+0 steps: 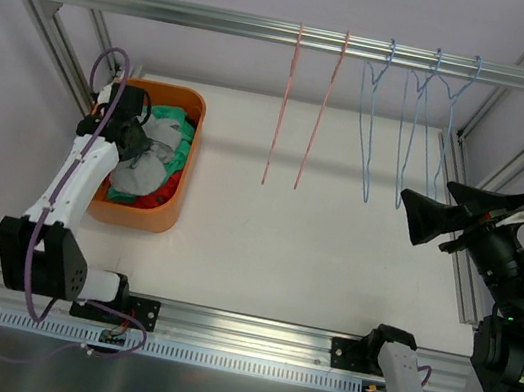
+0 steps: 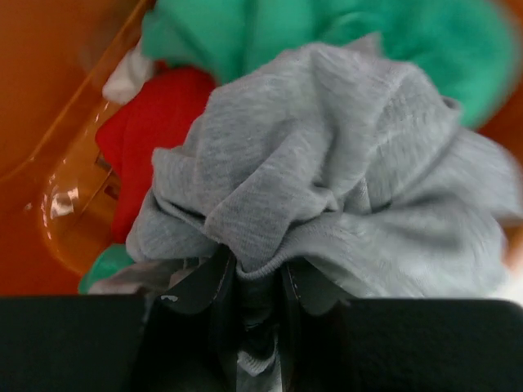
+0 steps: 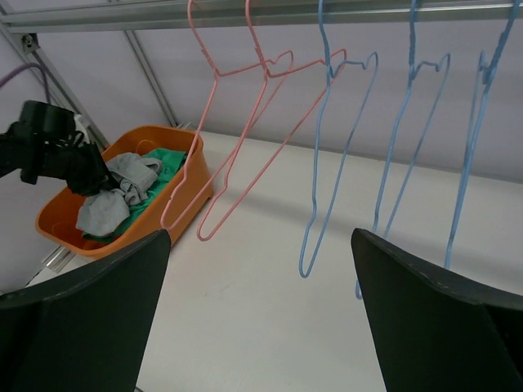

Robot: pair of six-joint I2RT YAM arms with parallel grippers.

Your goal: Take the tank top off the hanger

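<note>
A grey tank top (image 1: 141,173) lies crumpled in the orange basket (image 1: 136,221) on top of green (image 1: 178,131) and red clothes (image 1: 163,194). My left gripper (image 1: 134,141) is down in the basket and shut on a fold of the grey tank top (image 2: 327,147), which bunches between my jaws (image 2: 257,269). My right gripper (image 1: 419,216) is open and empty, held up at the right, facing the hangers (image 3: 261,269). Two pink hangers (image 1: 282,108) and three blue hangers (image 1: 371,124) hang bare on the rail (image 1: 222,19).
The basket (image 3: 184,192) stands at the table's back left; the right wrist view also shows the tank top (image 3: 106,211) and the left gripper in it. Metal frame posts (image 1: 467,242) run along the table's right edge. The white tabletop (image 1: 312,256) lies under the hangers.
</note>
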